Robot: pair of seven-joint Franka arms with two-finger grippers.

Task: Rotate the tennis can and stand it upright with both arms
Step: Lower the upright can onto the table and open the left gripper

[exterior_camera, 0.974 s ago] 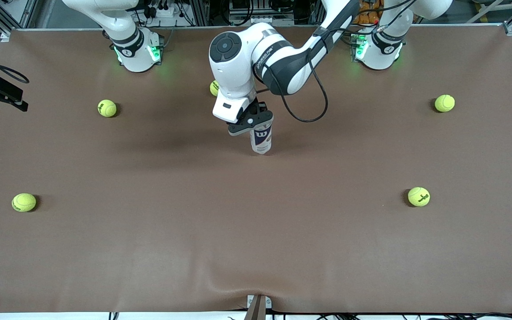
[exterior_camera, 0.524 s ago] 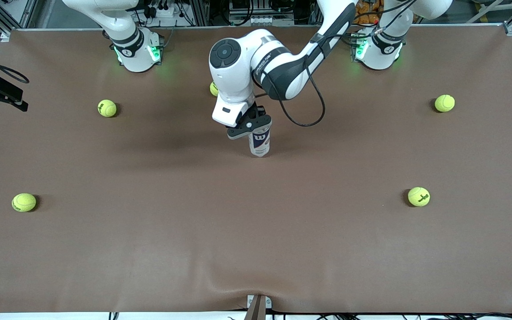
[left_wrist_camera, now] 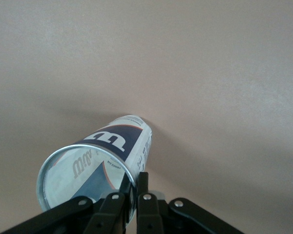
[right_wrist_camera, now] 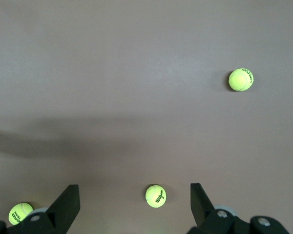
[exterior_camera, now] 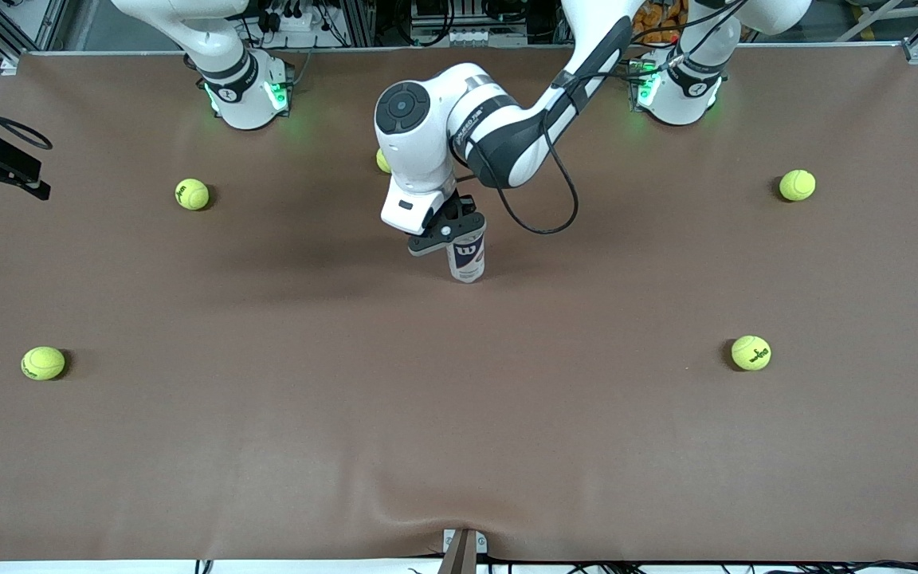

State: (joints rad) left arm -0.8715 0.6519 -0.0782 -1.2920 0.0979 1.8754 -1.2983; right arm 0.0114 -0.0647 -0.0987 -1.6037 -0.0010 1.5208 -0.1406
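Standing near the middle of the frame in the front view, the tennis can (exterior_camera: 467, 258) rests with its base on the brown desk (exterior_camera: 459, 414), close to upright. The left gripper (exterior_camera: 449, 229) has its jaws closed on the can's upper rim, and the hand covers the can's top from the front camera. In the left wrist view the two black fingers (left_wrist_camera: 143, 187) pinch the silver rim, one inside the open mouth and one outside; the fingers run off the lower edge of that frame.

The left arm (exterior_camera: 507, 127) reaches in from its base at the upper right and hides most of one tennis ball (exterior_camera: 382, 160), which shows only as a yellow sliver at the arm's edge. Four other tennis balls lie well apart from the can: upper left (exterior_camera: 192, 194), lower left (exterior_camera: 43, 363), upper right (exterior_camera: 797, 185) and lower right (exterior_camera: 751, 352).

The right gripper (right_wrist_camera: 134, 200) shows at the far left edge of the front view and in its own wrist view, jaws spread wide and empty, high over the desk with balls below; its fingers are cut off at the lower edge. The right arm (exterior_camera: 212, 48) waits at the upper left.
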